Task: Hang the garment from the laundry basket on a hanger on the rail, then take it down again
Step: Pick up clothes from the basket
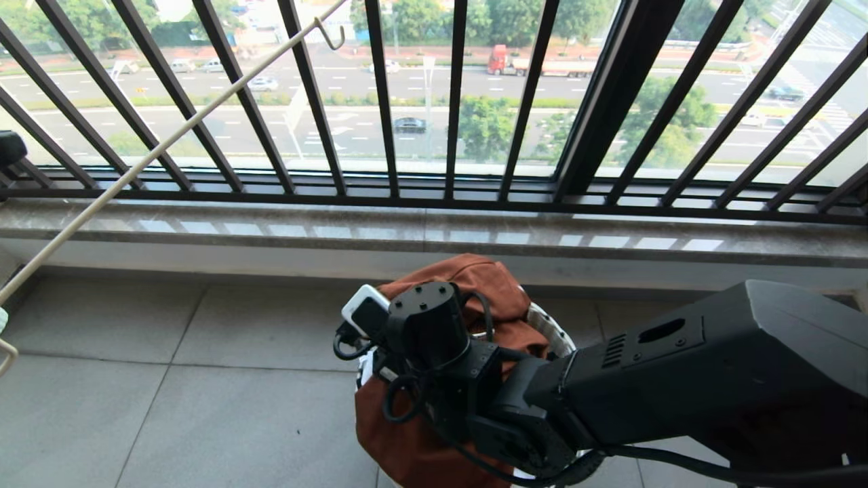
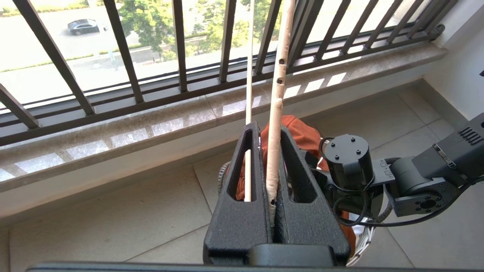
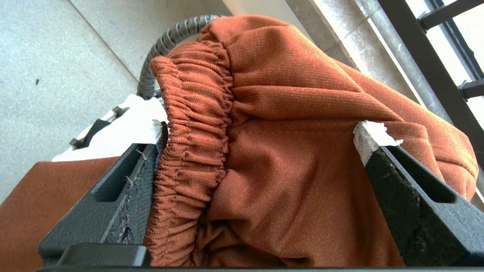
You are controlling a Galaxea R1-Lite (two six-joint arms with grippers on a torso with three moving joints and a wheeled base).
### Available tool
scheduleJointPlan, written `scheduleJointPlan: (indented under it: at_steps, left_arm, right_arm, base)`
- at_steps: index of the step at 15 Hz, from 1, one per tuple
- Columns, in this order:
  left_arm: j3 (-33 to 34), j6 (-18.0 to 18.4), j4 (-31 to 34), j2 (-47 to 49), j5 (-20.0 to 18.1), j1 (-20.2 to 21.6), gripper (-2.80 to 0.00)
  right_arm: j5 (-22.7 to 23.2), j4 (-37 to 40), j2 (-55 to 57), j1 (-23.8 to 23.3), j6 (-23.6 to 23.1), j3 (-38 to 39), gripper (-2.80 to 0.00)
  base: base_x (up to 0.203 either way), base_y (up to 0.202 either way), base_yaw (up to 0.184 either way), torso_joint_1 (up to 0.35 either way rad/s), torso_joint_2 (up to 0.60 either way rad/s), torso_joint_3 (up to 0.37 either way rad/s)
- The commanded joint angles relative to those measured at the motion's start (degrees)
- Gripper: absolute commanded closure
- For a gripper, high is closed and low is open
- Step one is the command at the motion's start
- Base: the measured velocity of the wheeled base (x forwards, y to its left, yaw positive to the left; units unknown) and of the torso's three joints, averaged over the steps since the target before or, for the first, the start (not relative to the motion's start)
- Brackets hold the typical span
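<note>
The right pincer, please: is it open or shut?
Open: the right pincer has its fingers spread wide around the shorts.

Strong daylight comes in through the black railing (image 1: 420, 102) across the top of the head view. The street behind it looks washed out, most of all in the upper left of the left wrist view. Bright patches of sun lie on the stone sill (image 1: 434, 234). The bars fan outward near the edges. The garment (image 3: 287, 151) is sharp and evenly lit.
</note>
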Motion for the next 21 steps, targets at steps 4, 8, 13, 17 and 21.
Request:
scheduleJointPlan:
  at_steps: [4,8,13,17,21]
  left_arm:
    - [-0.21,0.01,0.03,-0.08,0.78,-0.01,0.0]
    - [-0.21,-0.08,0.03,-0.08,0.78,-0.01,0.0]
    - [-0.21,-0.17,0.03,-0.17,0.69,-0.01,0.0]
    - [-0.38,-0.08,0.29,-0.34,0.43,-0.01,0.0]
    - [-0.3,-0.08,0.38,-0.08,0.25,-0.01,0.0]
  right_arm:
    - [-0.31,-0.24,1.78,-0.34,-0.68,-0.85,0.0]
    - [-0.31,-0.24,-0.82,-0.22,-0.8,-0.12,0.0]
    - [-0.08,-0.24,-9.54,1.2,-0.52,2.87,0.0]
    - [0.15,-0.38,-19.44,3.61,2.54,7.22,0.0]
    - [0.22,-0.55,-27.26,5.3,6.54,10.43,0.0]
  base:
    - [0.0,0.0,0.0,0.0,0.0,0.0]
    - [0.0,0.0,0.0,0.0,0.0,0.0]
    - [0.0,0.0,0.0,0.0,0.0,0.0]
    - [0.0,0.0,0.0,0.0,0.0,0.0]
    - [0.0,0.0,0.0,0.0,0.0,0.0]
